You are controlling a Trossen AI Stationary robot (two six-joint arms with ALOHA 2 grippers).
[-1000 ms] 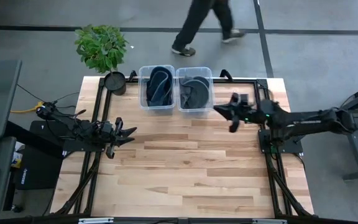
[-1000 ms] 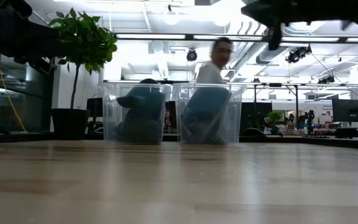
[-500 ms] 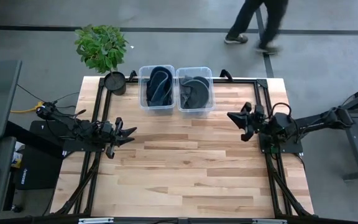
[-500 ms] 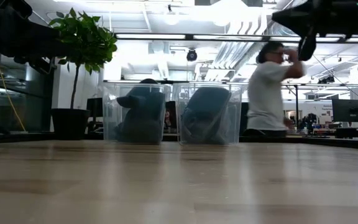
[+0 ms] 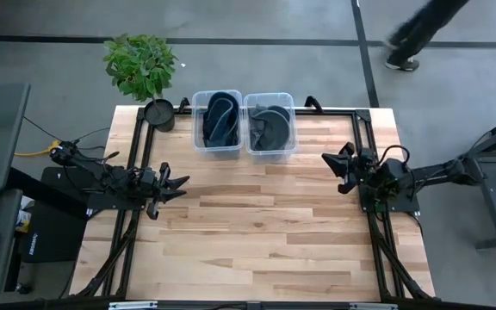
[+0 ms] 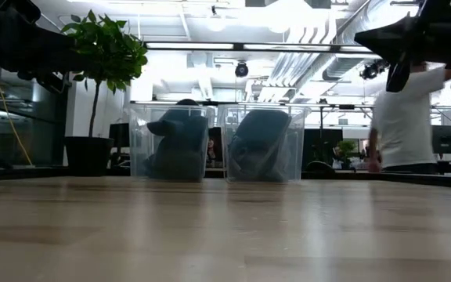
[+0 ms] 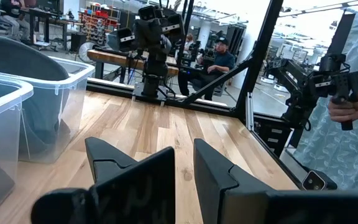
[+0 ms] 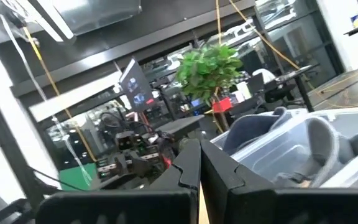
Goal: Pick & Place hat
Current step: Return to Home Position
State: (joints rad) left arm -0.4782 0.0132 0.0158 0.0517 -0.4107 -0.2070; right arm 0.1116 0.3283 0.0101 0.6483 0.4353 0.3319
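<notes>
From above, the wooden surface (image 5: 257,232) carries two clear bins side by side at its far edge: the left bin (image 5: 197,120) holds a dark blue cap (image 5: 220,116) and the right bin (image 5: 293,120) a darker cap (image 5: 269,125), with a potted plant (image 5: 140,65) just off the far left corner. The left arm (image 5: 110,181) lies low at the left edge and the right arm (image 5: 420,176) is folded at the right edge, both well apart from the bins. A person's legs (image 5: 420,30) cross the floor beyond the surface. At table height, the left bin (image 6: 138,141) and right bin (image 6: 296,141) stand upright, almost touching, each with a blue cap (image 6: 171,145) (image 6: 258,145) showing through the wall. The plant (image 6: 104,47) stands to their left, the right arm (image 6: 421,35) hangs high at the upper right, and a person in a white shirt (image 6: 402,117) stands behind. In the left wrist view, the left jaws hold nothing, and the dark fingers (image 7: 138,180) are parted by a narrow gap over the bare wood. The bins (image 7: 61,93) sit off to one side, and the right arm (image 7: 151,37) stands across the surface. In the right wrist view, the right jaws are pressed together and empty, their fingers (image 8: 185,168) all but touching. A bin (image 8: 291,143) with a cap (image 8: 260,134) inside lies ahead, with the plant (image 8: 210,65) beyond it.
</notes>
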